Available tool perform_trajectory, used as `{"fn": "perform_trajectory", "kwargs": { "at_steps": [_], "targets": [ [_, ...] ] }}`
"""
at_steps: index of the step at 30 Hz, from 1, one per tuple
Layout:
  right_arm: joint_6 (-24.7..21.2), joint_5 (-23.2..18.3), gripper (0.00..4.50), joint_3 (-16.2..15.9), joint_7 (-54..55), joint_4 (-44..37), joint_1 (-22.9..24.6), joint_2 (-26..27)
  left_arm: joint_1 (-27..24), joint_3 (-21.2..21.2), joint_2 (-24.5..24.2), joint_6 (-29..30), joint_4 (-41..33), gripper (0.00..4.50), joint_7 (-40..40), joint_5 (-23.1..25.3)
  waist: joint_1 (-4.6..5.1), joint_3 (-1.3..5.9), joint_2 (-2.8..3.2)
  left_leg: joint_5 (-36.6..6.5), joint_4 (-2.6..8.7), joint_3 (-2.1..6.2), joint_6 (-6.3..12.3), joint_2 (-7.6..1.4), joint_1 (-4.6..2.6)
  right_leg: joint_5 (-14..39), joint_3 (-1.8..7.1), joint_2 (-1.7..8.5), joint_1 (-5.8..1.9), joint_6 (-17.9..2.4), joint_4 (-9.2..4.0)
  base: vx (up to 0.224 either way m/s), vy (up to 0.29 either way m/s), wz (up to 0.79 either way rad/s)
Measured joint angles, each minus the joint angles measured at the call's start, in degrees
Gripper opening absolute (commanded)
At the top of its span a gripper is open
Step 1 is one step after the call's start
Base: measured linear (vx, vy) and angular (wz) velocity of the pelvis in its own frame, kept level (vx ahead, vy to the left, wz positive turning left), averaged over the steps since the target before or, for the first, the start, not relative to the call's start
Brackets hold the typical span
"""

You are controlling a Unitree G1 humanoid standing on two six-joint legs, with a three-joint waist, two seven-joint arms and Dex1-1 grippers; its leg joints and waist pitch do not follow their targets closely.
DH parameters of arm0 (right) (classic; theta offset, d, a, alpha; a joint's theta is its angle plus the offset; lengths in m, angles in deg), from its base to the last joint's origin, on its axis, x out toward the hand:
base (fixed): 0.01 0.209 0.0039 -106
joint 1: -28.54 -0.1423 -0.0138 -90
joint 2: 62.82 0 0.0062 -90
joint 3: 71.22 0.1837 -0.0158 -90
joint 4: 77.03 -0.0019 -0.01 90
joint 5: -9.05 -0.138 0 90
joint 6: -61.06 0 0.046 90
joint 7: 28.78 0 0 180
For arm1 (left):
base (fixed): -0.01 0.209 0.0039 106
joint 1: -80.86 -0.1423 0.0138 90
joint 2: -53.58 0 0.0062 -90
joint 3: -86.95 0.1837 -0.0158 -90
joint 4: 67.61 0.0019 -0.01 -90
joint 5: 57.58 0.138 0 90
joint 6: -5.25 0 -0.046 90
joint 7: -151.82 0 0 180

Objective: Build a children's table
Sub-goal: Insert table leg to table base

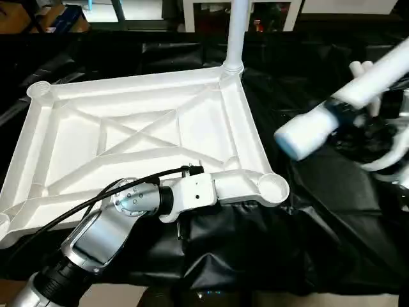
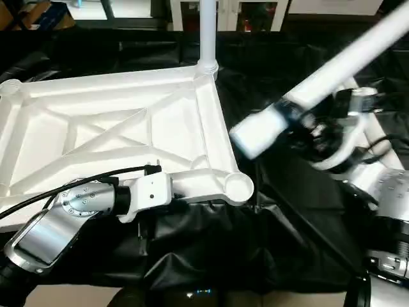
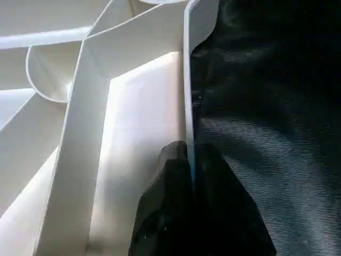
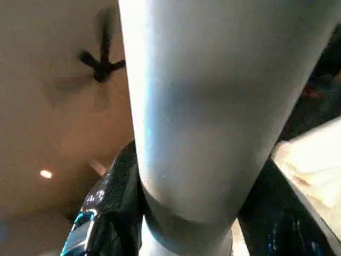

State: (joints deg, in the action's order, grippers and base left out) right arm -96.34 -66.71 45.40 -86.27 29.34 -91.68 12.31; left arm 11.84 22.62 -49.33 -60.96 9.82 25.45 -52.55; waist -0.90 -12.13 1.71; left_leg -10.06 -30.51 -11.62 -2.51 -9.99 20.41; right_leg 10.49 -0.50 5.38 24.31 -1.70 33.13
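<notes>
Lying underside-up on a black cloth-covered worktop [image 1: 243,256], the large white plastic rectangular table top [image 1: 137,137] with X-shaped ribs takes up the 9-to-12 o'clock part of the head views. One long tapered white tube leg [image 1: 236,32] stands upright in the round socket at the far corner, toward 12 o'clock. The near corner socket [image 1: 273,187], toward 4 o'clock of the top, is an open ring with nothing in it; the far-left socket [image 1: 39,90] at 10 o'clock is likewise open. Left claw [image 3: 191,176]: its two black fingers [image 3: 170,181] are pressed together on the thin near rim wall of the table top, one finger inside the rim and one outside over the black cloth, as the left wrist view shows. From the head, the left arm's white wrist housing [image 1: 192,192] lies along that near edge, just beside the open corner socket. Right claw [image 4: 186,213]: black fingers [image 4: 120,186] sit on either side of a second white tube leg [image 2: 319,83] and clamp it. This leg hangs tilted in the air at 2 to 3 o'clock, its thick rounded end [image 2: 255,134] pointing down and toward the table top, above and near the open near corner socket but apart from it. The black fingers hold the leg just behind that thick end.
</notes>
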Motion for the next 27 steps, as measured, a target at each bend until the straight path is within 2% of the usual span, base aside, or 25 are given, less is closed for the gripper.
{"fn": "perform_trajectory", "kwargs": {
  "at_steps": [5, 11, 20, 27],
  "targets": [
    [-2.9, -5.7, 1.85, 1.1, 2.5, -2.0, 1.1, 0.9, 0.3, -0.1, 0.1, 0.0, -0.4, 0.00, 0.0, 0.2, -0.32, 0.05, 0.08, 0.0, -0.14, 0.01, 0.04, 0.00, 0.67, -0.1, 0.00, 0.01, 0.70, 0.1, 0.12, 0.000, 0.000, 0.00],
    [-5.0, -11.6, 1.85, 3.0, 5.5, -2.7, 1.1, 1.1, 0.2, -0.3, 0.1, -0.1, -0.1, 0.00, -0.1, 0.3, -0.55, 0.02, 0.04, 0.1, -0.26, -0.01, 0.08, -0.04, 0.66, -0.1, 0.00, 0.00, 0.69, 0.2, 0.13, 0.000, 0.000, 0.00],
    [-6.2, -16.4, 1.85, 3.5, 5.8, -2.9, 1.1, 1.1, -0.1, -0.3, 0.1, -0.1, -0.2, 0.00, 0.0, 0.4, -0.66, 0.02, 0.03, 0.1, -0.26, 0.00, 0.08, -0.05, 0.67, -0.1, -0.02, -0.01, 0.69, 0.2, 0.19, 0.000, 0.000, 0.00],
    [-5.4, -17.4, 1.85, 4.3, 7.6, -3.1, 1.2, 1.1, 0.0, -0.3, 0.1, -0.1, -0.1, 0.00, 0.0, 0.4, -0.67, 0.03, 0.05, 0.1, -0.36, 0.01, 0.08, -0.06, 0.68, -0.1, -0.02, -0.01, 0.71, 0.2, 0.29, 0.000, 0.000, 0.00]
  ]
}}
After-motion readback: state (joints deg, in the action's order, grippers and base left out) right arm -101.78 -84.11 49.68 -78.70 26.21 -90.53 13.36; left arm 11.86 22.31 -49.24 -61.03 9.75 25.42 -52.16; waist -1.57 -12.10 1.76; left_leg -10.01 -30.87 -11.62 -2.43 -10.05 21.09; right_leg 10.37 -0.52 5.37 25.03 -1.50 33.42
